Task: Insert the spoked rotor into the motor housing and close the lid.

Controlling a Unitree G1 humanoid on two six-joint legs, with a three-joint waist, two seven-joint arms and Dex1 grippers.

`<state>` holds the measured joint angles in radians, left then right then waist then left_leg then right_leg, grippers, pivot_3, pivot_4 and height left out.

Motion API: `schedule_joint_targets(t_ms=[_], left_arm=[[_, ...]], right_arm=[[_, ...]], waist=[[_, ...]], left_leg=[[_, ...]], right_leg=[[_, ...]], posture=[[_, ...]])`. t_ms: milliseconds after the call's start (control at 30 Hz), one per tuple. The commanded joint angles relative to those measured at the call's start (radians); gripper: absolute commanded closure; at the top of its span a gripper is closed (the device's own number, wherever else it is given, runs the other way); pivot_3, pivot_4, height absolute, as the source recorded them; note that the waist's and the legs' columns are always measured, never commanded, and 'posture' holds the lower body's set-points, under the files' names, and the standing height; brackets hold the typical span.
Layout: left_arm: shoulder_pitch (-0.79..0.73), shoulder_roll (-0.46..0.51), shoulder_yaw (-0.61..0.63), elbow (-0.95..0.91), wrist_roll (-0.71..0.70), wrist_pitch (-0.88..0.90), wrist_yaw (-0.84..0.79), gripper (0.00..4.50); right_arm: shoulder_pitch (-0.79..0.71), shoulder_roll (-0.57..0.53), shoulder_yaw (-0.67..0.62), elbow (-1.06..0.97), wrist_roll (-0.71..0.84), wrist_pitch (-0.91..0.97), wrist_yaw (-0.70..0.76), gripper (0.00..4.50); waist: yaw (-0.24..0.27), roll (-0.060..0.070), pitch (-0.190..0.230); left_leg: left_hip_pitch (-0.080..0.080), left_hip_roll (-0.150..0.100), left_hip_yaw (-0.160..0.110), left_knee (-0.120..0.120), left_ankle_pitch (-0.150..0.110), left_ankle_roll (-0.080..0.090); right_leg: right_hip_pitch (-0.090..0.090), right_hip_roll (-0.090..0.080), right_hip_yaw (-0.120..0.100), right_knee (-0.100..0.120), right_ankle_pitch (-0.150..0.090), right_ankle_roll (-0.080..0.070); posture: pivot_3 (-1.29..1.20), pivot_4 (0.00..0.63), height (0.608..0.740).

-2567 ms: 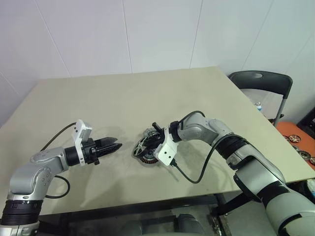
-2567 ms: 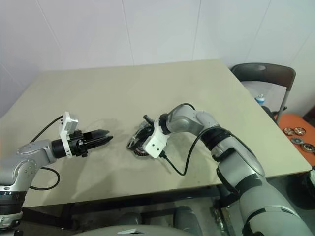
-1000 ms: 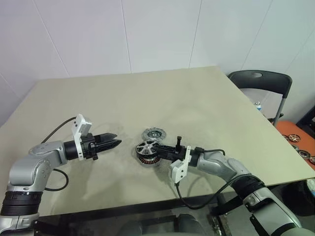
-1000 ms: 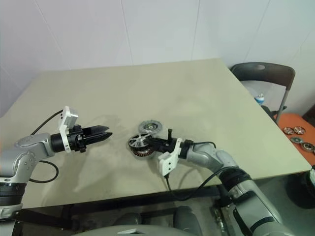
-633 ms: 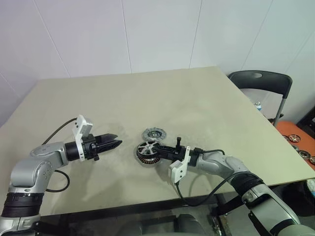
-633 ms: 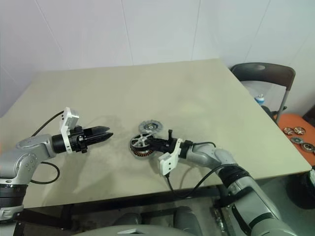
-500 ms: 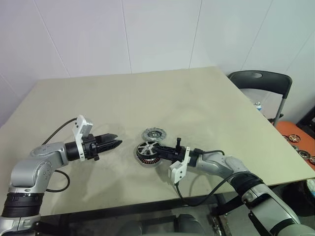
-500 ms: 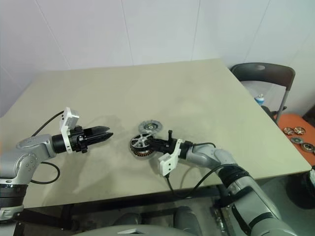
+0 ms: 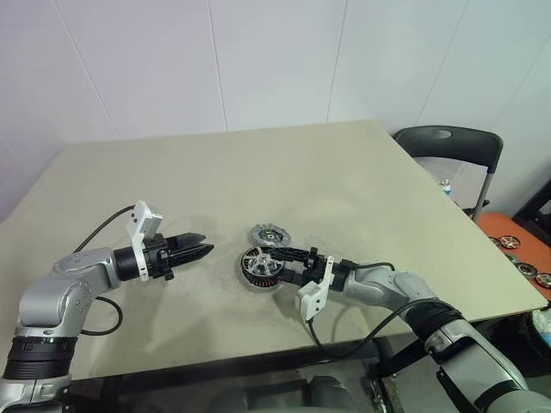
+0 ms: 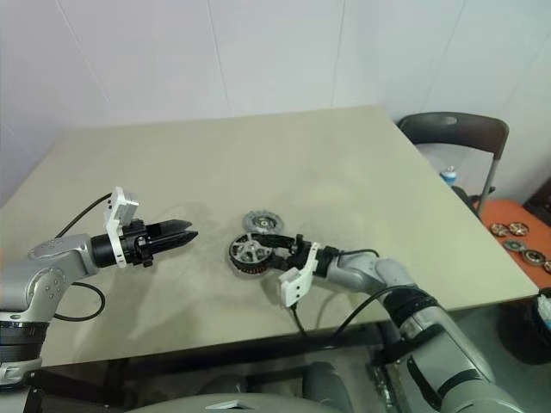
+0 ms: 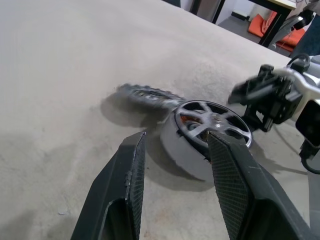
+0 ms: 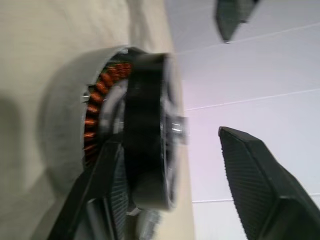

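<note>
The motor housing [image 9: 255, 277] lies near the table's front middle, copper windings [image 12: 96, 114] showing at its side. The spoked rotor [image 9: 261, 261] rests on top of it, a dark ring [image 12: 147, 150] with silvery spokes [image 11: 212, 121]. The grey lid [image 9: 269, 235] lies flat just behind them. My right gripper [image 9: 280, 265] reaches in from the right, level with the table and open; its fingers [image 12: 252, 175] straddle the rotor without pinching it. My left gripper [image 9: 207, 251] hovers a short way left of the housing, pointing at it, open with nothing between its fingers [image 11: 131, 165].
The beige table [image 9: 344, 181] has its front edge close behind my arms. A black chair [image 9: 448, 142] stands past the table's right edge. An orange tray [image 9: 516, 249] with round parts sits low on the right.
My right gripper has opened and let go of the spoked rotor, which now sits on the housing instead of tilting in the grip. The left arm has kept still.
</note>
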<state>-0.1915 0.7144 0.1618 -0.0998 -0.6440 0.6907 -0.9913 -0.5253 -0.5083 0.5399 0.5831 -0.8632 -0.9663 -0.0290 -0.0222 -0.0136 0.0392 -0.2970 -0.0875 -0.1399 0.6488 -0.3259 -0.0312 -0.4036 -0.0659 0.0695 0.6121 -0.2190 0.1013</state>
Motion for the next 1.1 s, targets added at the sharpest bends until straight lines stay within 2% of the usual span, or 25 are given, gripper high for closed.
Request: schedule_joint_targets(t_ms=[33,167,367,533,700,800,833,867,933,967,1000,1067,1100], left_arm=[[-0.016,0.002,0.012,-0.014,-0.005,-0.011,0.0,2.41],[-0.022,0.0,0.012,-0.012,-0.005,-0.012,0.002,2.41],[-0.029,-0.001,0.015,-0.013,-0.006,-0.01,0.003,2.41],[-0.024,-0.003,0.019,-0.017,-0.007,-0.012,0.005,2.41],[-0.018,-0.01,0.02,-0.02,-0.008,-0.017,0.01,2.41],[-0.011,-0.015,0.021,-0.022,-0.008,-0.022,0.012,2.41],[-0.009,-0.016,0.021,-0.022,-0.008,-0.024,0.013,2.41],[-0.007,-0.019,0.02,-0.024,-0.007,-0.026,0.014,2.41],[-0.007,-0.029,0.018,-0.029,-0.012,-0.024,0.02,2.41],[-0.007,-0.031,0.013,-0.034,-0.012,-0.024,0.017,2.41],[-0.006,-0.031,0.011,-0.037,-0.011,-0.024,0.014,2.41],[-0.005,-0.032,0.011,-0.038,-0.008,-0.023,0.012,2.41],[-0.006,-0.032,0.012,-0.034,-0.007,-0.023,0.011,2.41]], right_arm=[[-0.019,-0.023,0.043,0.074,-0.064,0.003,-0.035,1.8],[-0.066,-0.043,0.072,0.127,-0.112,-0.004,-0.115,1.8],[-0.199,-0.082,0.044,0.14,-0.065,-0.039,-0.127,1.8],[-0.281,-0.097,0.008,0.084,0.059,-0.103,-0.042,1.8],[-0.273,-0.122,-0.01,-0.012,0.158,-0.144,0.066,1.8],[-0.265,-0.115,-0.025,-0.012,0.22,-0.091,0.141,1.8],[-0.26,-0.096,-0.033,-0.014,0.296,-0.031,0.207,1.8],[-0.24,-0.061,-0.051,-0.042,0.437,0.103,0.326,1.8],[-0.189,0.034,-0.113,-0.214,0.822,0.604,0.598,1.8],[-0.175,0.061,-0.137,-0.299,0.956,0.788,0.677,2.12],[-0.167,0.075,-0.158,-0.364,1.026,0.912,0.719,2.25],[-0.139,0.064,-0.17,-0.485,1.096,1.032,0.805,2.77],[-0.124,0.047,-0.165,-0.558,1.166,1.158,0.861,3.03]], waist=[[0.0,0.0,0.0],[0.002,-0.001,0.0],[0.0,-0.002,0.001],[-0.017,-0.002,0.002],[-0.024,-0.002,0.002],[-0.022,-0.002,0.002],[-0.021,-0.002,0.002],[-0.022,-0.003,0.002],[-0.023,-0.003,0.002],[-0.025,-0.003,0.003],[-0.026,-0.002,0.003],[-0.019,-0.001,0.003],[-0.013,-0.001,0.003]], left_leg=[[0.002,0.0,0.0,0.0,0.0,0.0],[0.012,0.001,0.0,0.0,0.0,0.0],[0.012,0.0,-0.001,0.002,0.0,0.0],[0.009,0.001,-0.001,-0.002,0.0,0.0],[0.007,0.005,-0.001,-0.003,-0.003,0.002],[0.003,0.005,-0.001,-0.002,-0.003,0.002],[0.002,0.005,-0.001,-0.001,-0.003,0.002],[0.001,0.005,-0.001,-0.001,-0.003,0.002],[0.001,0.005,-0.001,0.0,-0.003,0.002],[0.0,0.007,-0.001,0.0,-0.003,0.002],[-0.001,0.008,-0.001,0.0,-0.003,0.002],[-0.005,0.009,-0.002,0.0,-0.003,0.002],[-0.007,0.009,-0.003,0.0,-0.003,0.002]], right_leg=[[0.001,0.001,0.001,0.0,0.0,0.0],[0.012,0.001,0.002,0.0,-0.003,0.003],[0.012,0.002,0.006,0.0,-0.003,0.003],[0.007,0.003,0.006,0.0,-0.002,0.001],[0.004,0.003,0.006,-0.001,-0.002,0.002],[0.002,0.003,0.006,-0.002,-0.002,0.002],[0.001,0.003,0.006,-0.002,-0.002,0.002],[0.001,0.003,0.006,-0.002,-0.002,0.002],[0.0,0.004,0.006,-0.002,-0.001,0.002],[0.0,0.004,0.006,-0.002,-0.001,0.002],[-0.001,0.005,0.006,-0.001,-0.001,0.001],[-0.007,0.006,0.005,0.0,0.002,0.004],[-0.009,0.006,0.004,0.0,0.002,0.004]], posture=[[0.0,0.0,0.74],[0.0,0.0,0.74],[0.0,0.0,0.74],[0.0,0.0,0.74],[0.0,0.0,0.74],[0.0,0.0,0.74],[0.0,0.0,0.74],[0.0,0.0,0.74],[0.0,0.0,0.74],[0.0,0.0,0.74],[0.0,0.0,0.74],[0.0,0.0,0.74],[0.0,0.0,0.74]])
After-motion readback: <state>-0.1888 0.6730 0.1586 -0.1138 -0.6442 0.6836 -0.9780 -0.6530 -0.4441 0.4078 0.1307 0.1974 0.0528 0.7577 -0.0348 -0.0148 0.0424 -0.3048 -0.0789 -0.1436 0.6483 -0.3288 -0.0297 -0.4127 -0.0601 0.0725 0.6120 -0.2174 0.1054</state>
